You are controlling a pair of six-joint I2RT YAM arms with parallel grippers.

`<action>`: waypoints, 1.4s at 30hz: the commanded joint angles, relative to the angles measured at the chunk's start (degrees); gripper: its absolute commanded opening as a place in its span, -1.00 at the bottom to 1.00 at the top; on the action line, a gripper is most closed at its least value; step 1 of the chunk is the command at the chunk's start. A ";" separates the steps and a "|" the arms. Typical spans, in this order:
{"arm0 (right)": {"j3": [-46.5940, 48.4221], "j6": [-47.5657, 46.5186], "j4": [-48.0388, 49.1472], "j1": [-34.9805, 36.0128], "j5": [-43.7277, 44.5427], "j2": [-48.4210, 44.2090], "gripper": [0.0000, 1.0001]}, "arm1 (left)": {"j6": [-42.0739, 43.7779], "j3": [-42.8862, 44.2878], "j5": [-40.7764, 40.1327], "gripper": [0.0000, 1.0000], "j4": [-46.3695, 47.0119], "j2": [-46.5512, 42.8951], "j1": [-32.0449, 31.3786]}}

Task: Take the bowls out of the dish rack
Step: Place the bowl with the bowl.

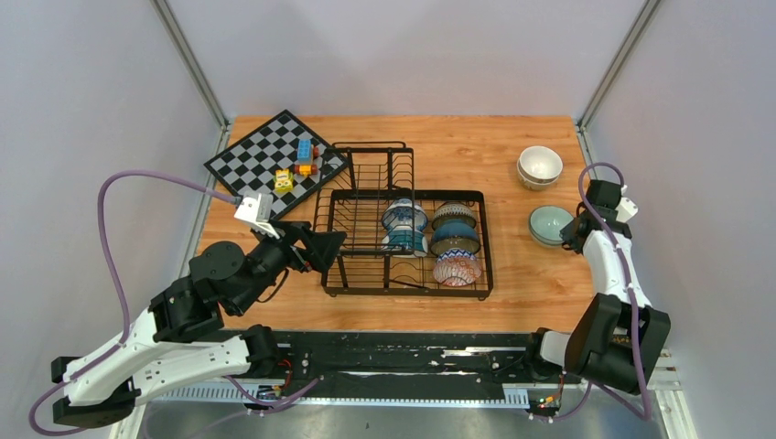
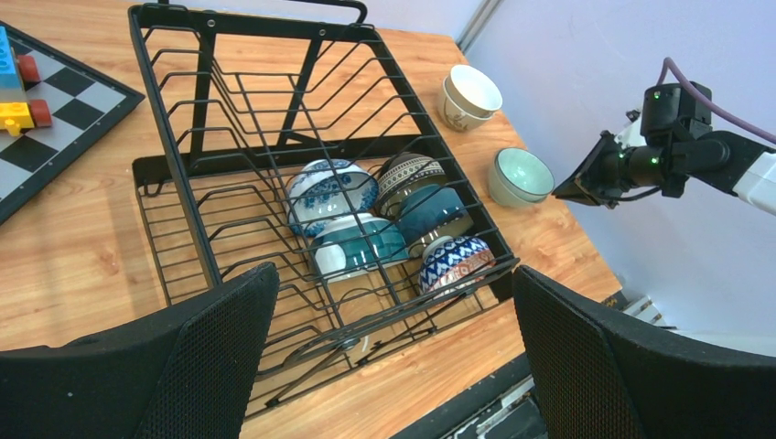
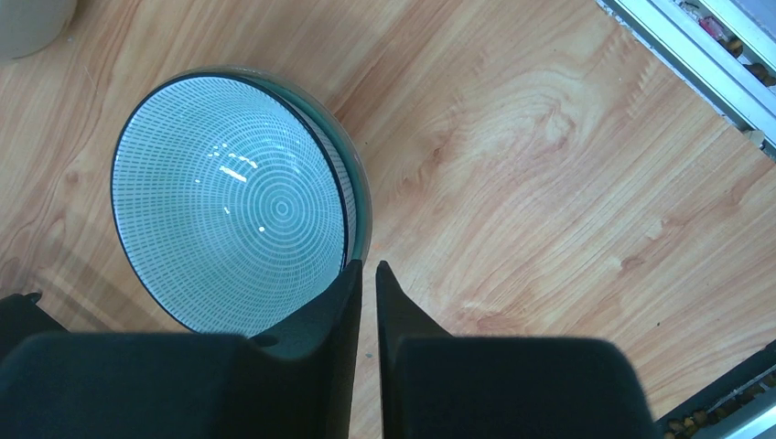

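Note:
The black wire dish rack [image 1: 409, 291] stands mid-table and holds several bowls: blue-white patterned [image 1: 404, 216], teal [image 1: 405, 240], brownish striped [image 1: 454, 214], dark blue [image 1: 455, 236] and red-blue patterned [image 1: 457, 268]. To its right, a pale mint bowl [image 1: 550, 224] sits upright on the wood, with stacked cream bowls [image 1: 539, 166] behind it. My left gripper [image 2: 393, 279] hangs wide open at the rack's near-left corner, holding nothing. My right gripper [image 3: 366, 265] is over the mint bowl's [image 3: 229, 201] near rim. Its jaws are almost together with nothing between them.
A chessboard [image 1: 265, 157] with small toy blocks [image 1: 302, 160] lies at the back left, near the rack's corner. The table's right edge and metal rail [image 3: 695, 55] run close to the mint bowl.

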 commanded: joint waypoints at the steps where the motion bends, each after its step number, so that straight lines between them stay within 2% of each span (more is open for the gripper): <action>1: 0.19 -0.50 -0.61 -0.87 0.18 1.07 -0.75 | -0.71 -0.32 -0.32 1.00 0.40 -0.03 0.35; 9: 0.20 -0.61 -0.14 -0.83 0.12 1.26 -0.79 | -0.89 -0.39 -0.30 1.00 0.33 0.19 0.35; 13: 0.61 -0.25 -2.17 -0.87 2.89 -1.15 -0.79 | -0.90 -0.27 -0.14 1.00 0.30 0.23 0.33; 16: 1.24 -0.18 -3.62 -0.68 3.84 -3.91 -0.69 | -0.95 -0.41 -0.22 1.00 0.22 0.07 0.34; 19: 2.21 -0.44 -4.17 0.25 3.73 -4.68 -0.44 | -0.93 -0.43 -0.06 1.00 0.28 0.19 0.35; 22: 2.47 -0.32 -3.58 0.35 2.24 -3.98 -0.37 | -1.03 -0.36 0.21 1.00 0.33 0.32 0.39; 28: 2.86 -0.69 -2.02 0.35 0.86 -0.02 -0.40 | -1.34 -0.21 -0.20 1.00 -0.04 0.21 0.36; 37: 3.31 -0.95 -0.95 0.35 0.74 2.44 -0.65 | -1.18 -0.17 -0.81 1.00 0.20 0.72 0.36; 42: 3.10 -0.76 -0.58 0.39 0.53 2.39 -0.69 | -1.39 -0.34 -0.61 1.00 0.20 0.95 0.36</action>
